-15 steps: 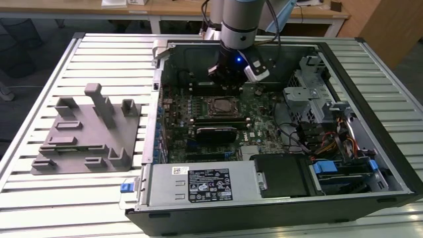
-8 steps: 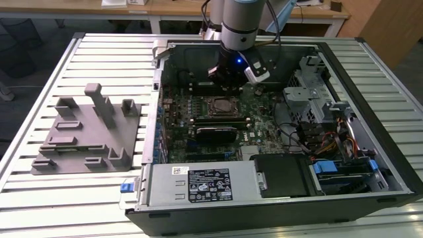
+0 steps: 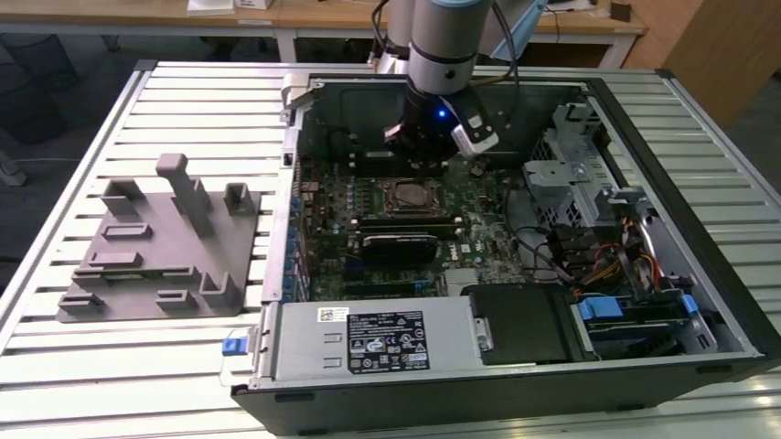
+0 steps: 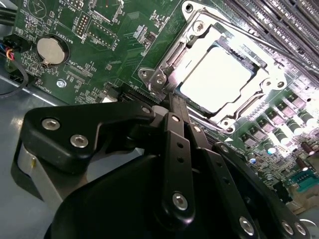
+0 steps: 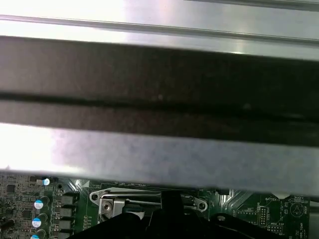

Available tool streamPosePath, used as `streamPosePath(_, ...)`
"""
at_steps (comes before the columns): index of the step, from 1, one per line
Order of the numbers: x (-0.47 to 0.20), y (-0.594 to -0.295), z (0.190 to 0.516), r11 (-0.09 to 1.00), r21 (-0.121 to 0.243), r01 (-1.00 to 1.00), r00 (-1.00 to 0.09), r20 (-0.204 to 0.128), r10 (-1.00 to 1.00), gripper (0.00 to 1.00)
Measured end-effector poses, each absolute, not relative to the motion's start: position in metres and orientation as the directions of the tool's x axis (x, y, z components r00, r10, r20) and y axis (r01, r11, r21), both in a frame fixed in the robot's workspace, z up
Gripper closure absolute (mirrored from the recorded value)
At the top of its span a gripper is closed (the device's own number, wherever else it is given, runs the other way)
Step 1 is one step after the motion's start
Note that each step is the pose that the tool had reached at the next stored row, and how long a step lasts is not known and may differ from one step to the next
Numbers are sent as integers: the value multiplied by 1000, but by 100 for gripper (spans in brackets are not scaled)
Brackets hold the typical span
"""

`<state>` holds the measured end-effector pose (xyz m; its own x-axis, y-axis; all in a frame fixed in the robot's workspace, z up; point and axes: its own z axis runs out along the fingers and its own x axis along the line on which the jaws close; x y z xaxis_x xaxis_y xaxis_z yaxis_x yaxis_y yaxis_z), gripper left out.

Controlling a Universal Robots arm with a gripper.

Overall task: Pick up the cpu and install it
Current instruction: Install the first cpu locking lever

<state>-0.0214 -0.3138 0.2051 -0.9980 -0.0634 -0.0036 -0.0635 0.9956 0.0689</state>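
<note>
Cpu (image 4: 215,79) sits flat inside the socket frame (image 4: 164,64) on the motherboard (image 4: 99,30), so it looks already seated. Claw (image 4: 172,107) hangs just beside the socket's far edge, fingers pinched together, gripping nothing visible. Risk, as a judgement: the tip is very near the frame and lever, so a sideways drift could knock the latch or nudge the chip crooked. In the exterior view the claw (image 3: 422,165) is above the socket.

A robot lab is showing here: an open computer case (image 3: 513,274) is sitting on a metal slatted table (image 3: 73,366), wooden desks (image 3: 317,14) behind.
</note>
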Motion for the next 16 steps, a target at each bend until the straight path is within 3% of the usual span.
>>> streamPosePath(16, -21, -325, 205, 996, 68, -63, -998, -3, -63, 89)
